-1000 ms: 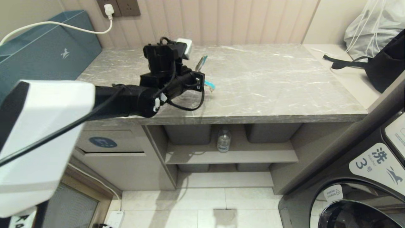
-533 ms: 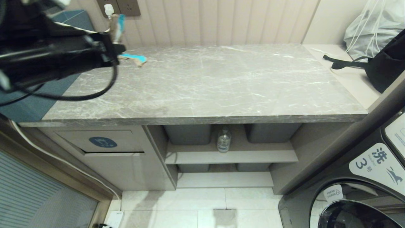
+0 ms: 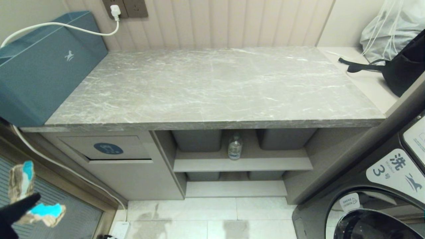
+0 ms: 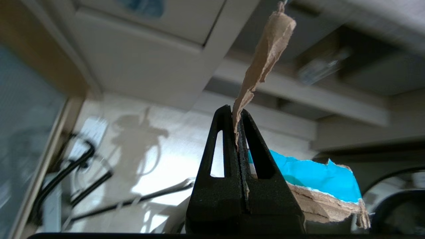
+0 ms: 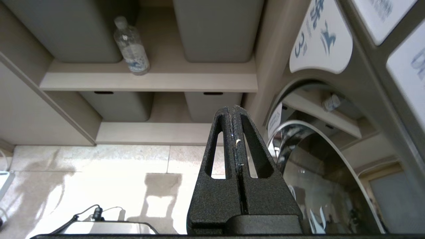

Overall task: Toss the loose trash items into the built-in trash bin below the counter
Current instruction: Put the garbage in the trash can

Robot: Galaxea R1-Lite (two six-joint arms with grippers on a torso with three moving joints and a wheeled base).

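One paper scrap (image 4: 265, 63), brown with a teal patch, is pinched by a thin edge between the left fingers (image 4: 236, 113), hanging low beside the cabinet. The bin flap (image 3: 108, 148) lies ahead of the fingertips, above them. The bottle (image 3: 235, 147) stands on the shelf under the tabletop (image 3: 212, 89). With so slim a hold, the scrap could slip free or catch on the flap's edge. The right fingers (image 5: 234, 111) are pressed together, empty.

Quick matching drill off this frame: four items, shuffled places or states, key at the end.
Items
1. paper wad
2. water bottle
3. trash bin flap
4. right gripper

Places or states
A. under the counter's left end, blue sticker
B. shut, holding nothing
C. pinched in the left gripper
D. upright on the shelf between two grey tubs

Pairs: 1-C, 2-D, 3-A, 4-B
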